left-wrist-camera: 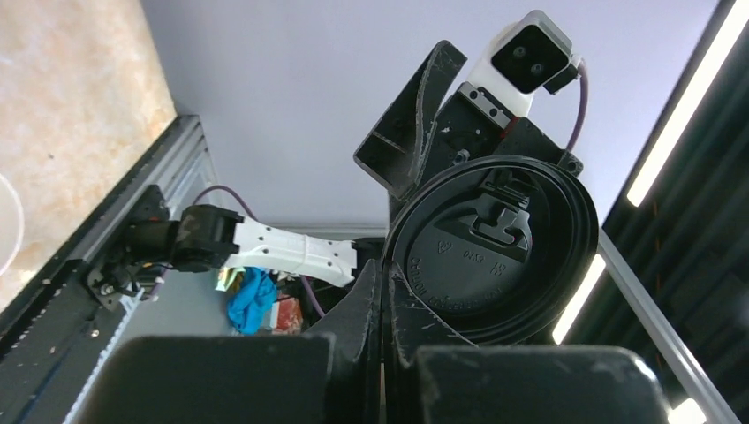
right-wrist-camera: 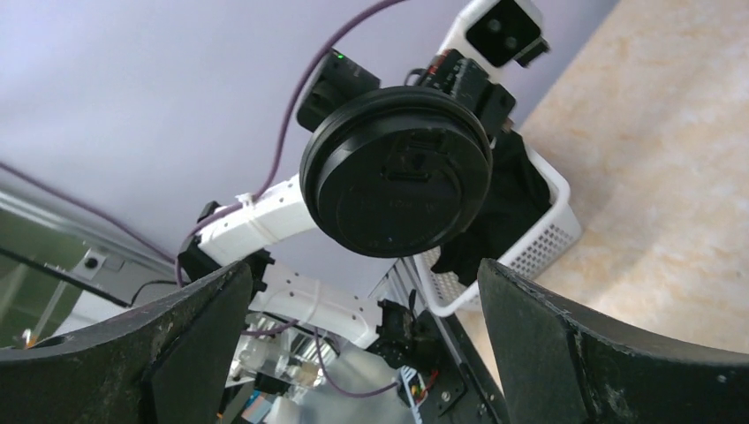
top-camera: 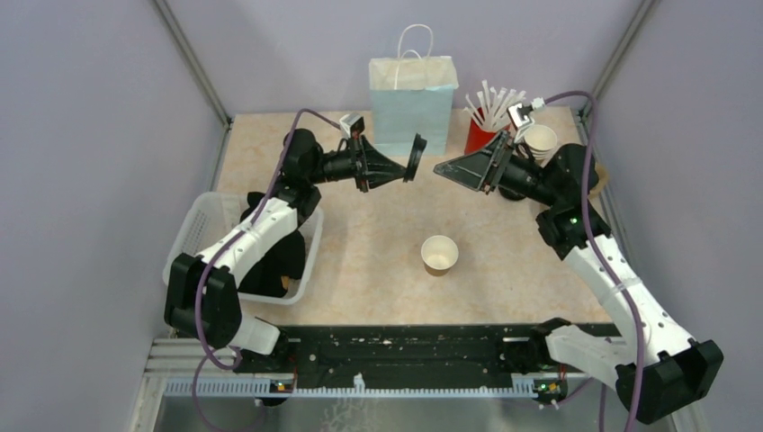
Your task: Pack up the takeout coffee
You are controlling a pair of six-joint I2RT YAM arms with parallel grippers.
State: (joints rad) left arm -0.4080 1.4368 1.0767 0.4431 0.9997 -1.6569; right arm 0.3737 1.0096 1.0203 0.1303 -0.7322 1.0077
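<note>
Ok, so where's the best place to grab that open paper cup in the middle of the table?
Probably the cup wall at the rim, from straight above, one claw finger inside and one outside: it stands upright and lidless, mouth up. The right claw is open for the black lid in the left claw.

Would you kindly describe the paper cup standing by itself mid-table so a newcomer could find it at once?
Start at the pale blue bag standing at the far edge of the table. Come toward the arms' bases, slightly right: the cup stands alone, upright and open. Unlike the stacked cups beside the red cup of straws, it has nothing touching it.
</note>
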